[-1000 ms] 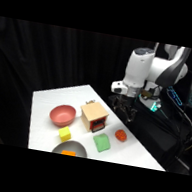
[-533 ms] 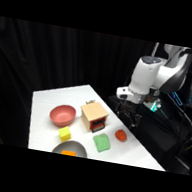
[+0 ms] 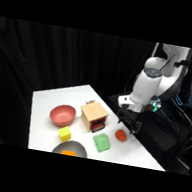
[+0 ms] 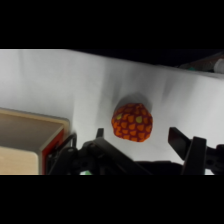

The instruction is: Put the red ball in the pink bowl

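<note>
I see the 2 fingers (image 4: 186,145) spread apart, empty, still well above the table, the red ball (image 4: 132,122) not yet between them. Tan box (image 4: 30,145) beside them; pink bowl (image 3: 62,114) well beyond it.

Side view looks across and down the table (image 3: 47,101); wrist view looks closely down; both show red ball (image 3: 121,135)

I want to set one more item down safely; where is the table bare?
Bare: the far corner of the table, behind the pink bowl and tan box. Crowded: the near side, with yellow block, green block, red ball, grey dish.
</note>
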